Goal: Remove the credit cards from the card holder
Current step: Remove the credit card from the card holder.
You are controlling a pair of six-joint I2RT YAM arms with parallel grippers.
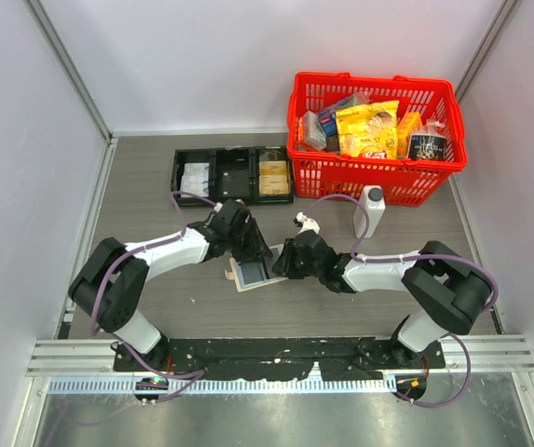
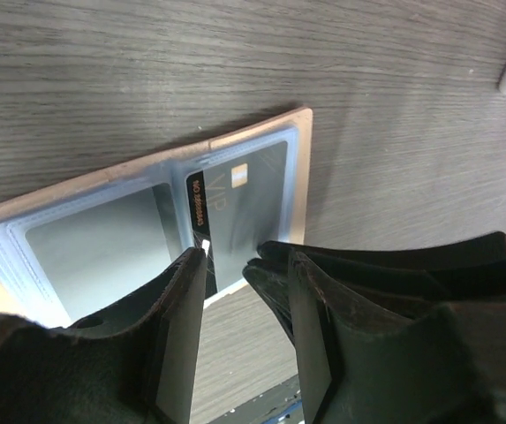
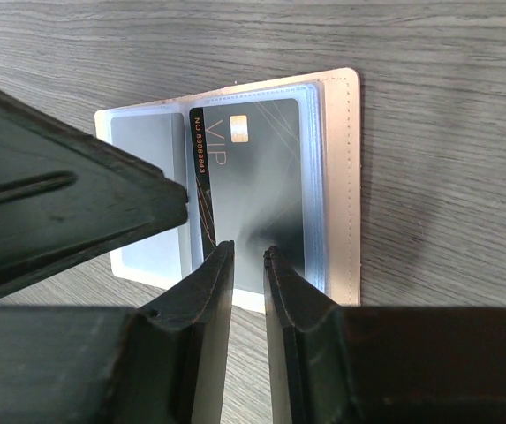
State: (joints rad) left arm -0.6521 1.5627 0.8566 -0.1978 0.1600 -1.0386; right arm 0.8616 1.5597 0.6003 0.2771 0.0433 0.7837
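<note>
Right wrist cam: card holder (image 3: 336, 177) lies open on worktop (image 3: 429, 88), arm-side of black tray (image 1: 234, 174), w/ dark credit card (image 3: 261, 185) in pocket; right hand (image 3: 248, 252) narrow at card edge, grip unclear; left hand (image 2: 230, 256) half-open.

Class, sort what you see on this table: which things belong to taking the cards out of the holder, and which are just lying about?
For the job: card holder, VIP card in its sleeve, left gripper, right gripper.
Lying about: red basket, black tray, white bottle.
</note>
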